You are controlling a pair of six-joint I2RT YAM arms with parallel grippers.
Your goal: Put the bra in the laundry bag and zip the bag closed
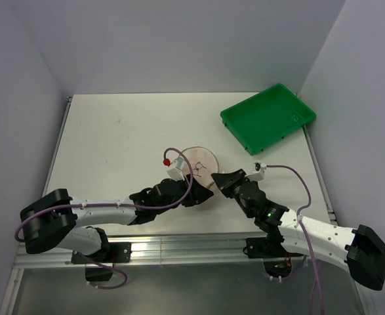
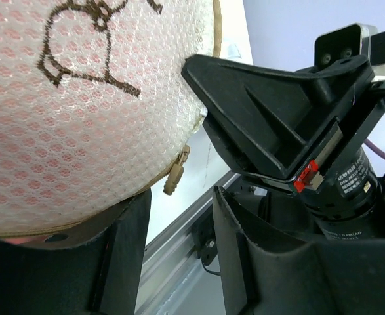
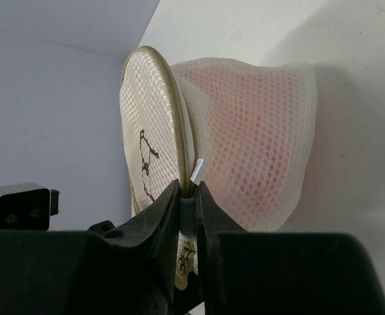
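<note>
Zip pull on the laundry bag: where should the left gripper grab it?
I'd pinch the tan zip pull by its free dangling end, coming straight ahead with the left gripper: it hangs clear off the laundry bag rim, in line with the open jaws. The right gripper pins the rim.

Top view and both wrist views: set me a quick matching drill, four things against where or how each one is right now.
Things:
1 bra
2 green tray
3 right gripper
4 left gripper

States:
A at the far right corner of the table
B open, beside the laundry bag
C inside the laundry bag, pink showing through the mesh
D shut on the laundry bag's rim

Pairs: 1-C, 2-A, 3-D, 4-B
</note>
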